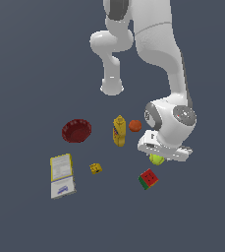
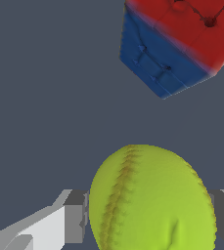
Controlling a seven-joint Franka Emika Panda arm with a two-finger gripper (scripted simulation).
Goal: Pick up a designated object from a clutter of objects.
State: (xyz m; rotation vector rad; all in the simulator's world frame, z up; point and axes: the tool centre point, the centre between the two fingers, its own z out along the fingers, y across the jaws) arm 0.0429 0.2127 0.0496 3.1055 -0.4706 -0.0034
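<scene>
The yellow-green tennis ball (image 1: 156,159) lies under the white hand at the exterior view's right. In the wrist view the ball (image 2: 152,195) fills the gap between my fingers. The gripper (image 1: 159,157) is down around it, and both dark finger pads (image 2: 77,219) touch its sides. I cannot tell whether the ball rests on the floor or is lifted. The red-and-green cube (image 1: 148,179) lies just in front of the ball. It shows red and blue faces in the wrist view (image 2: 172,44).
An orange ball (image 1: 135,125) and an upright yellow mustard bottle (image 1: 119,131) stand behind the gripper. A dark red bowl (image 1: 76,131), a small yellow block (image 1: 96,168) and a flat box (image 1: 61,166) (image 1: 63,188) lie at the exterior view's left.
</scene>
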